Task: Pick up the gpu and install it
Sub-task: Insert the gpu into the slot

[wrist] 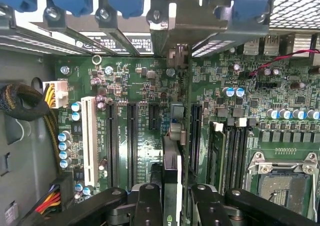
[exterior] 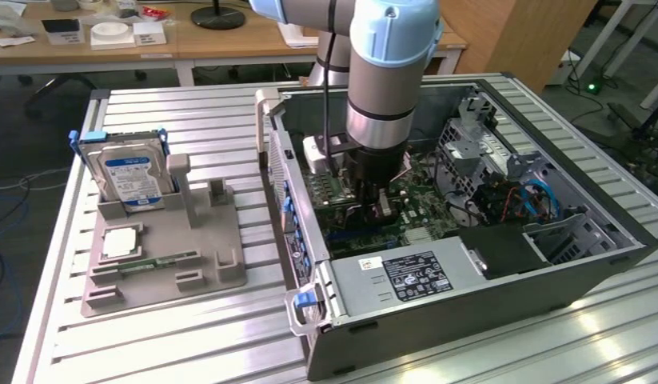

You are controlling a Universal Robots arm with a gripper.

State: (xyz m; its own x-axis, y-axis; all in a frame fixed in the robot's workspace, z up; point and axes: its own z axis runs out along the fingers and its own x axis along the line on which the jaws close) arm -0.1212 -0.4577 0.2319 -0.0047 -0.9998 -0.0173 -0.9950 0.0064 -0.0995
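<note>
My gripper [wrist: 176, 206] reaches down inside the open computer case [exterior: 584, 276] and is shut on the gpu [wrist: 172, 166]. In the wrist view the card is edge-on between the two black fingers [wrist: 150, 201] and stands upright over the green motherboard [wrist: 145, 86]. It lies beside a long black slot [wrist: 195, 136]. Its metal bracket end [wrist: 175, 31] reaches the case's rear wall under the blue clips. In the exterior view the gpu [exterior: 326, 190] is a green board beside the gripper [exterior: 376, 208], low over the motherboard. I cannot tell whether its lower edge sits in a slot.
A grey holder [exterior: 163, 276] at the exterior view's left carries a silver hard drive [exterior: 131, 176], a narrow RAM strip [exterior: 147, 262] and a small silver square part [exterior: 121, 242]. Inside the case are the power supply [exterior: 414, 276], drive cages [exterior: 488, 160], a white slot [wrist: 90, 141] and the CPU socket [wrist: 282, 183].
</note>
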